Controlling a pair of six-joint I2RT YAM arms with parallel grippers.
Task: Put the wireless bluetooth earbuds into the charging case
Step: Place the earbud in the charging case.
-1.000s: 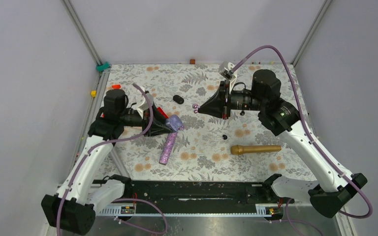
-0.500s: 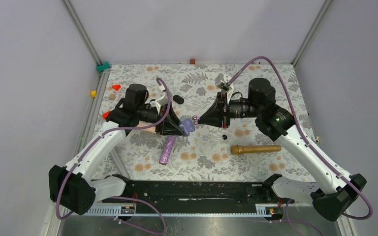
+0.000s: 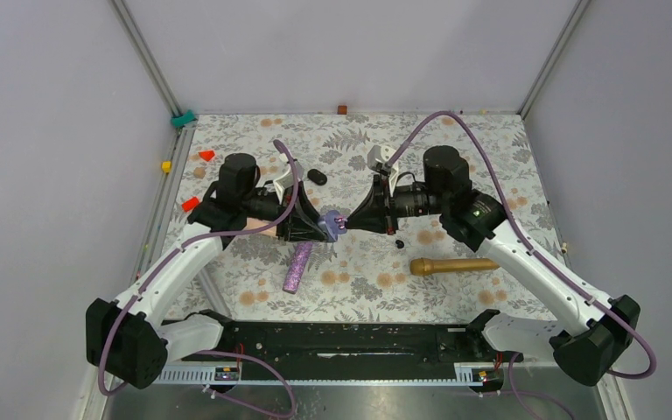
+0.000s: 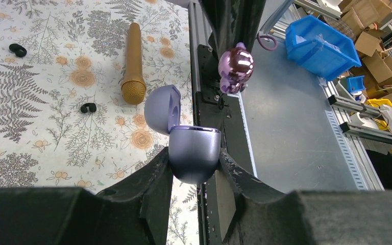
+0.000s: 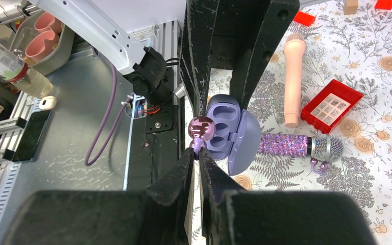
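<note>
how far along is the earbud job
Done: the left gripper holds the lavender charging case, lid open. In hand: the right gripper pinches a shiny purple earbud at the case's mouth, not seated. Left: seat it; the case looks empty inside.

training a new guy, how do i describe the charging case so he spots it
Over the floral table, look mid-air at the centre. The left gripper clamps the charging case: a smooth lavender egg-shaped shell, lid flipped open. The glittery purple microphone nearby is long; the earbud in the right gripper is tiny, shiny pink.
</note>
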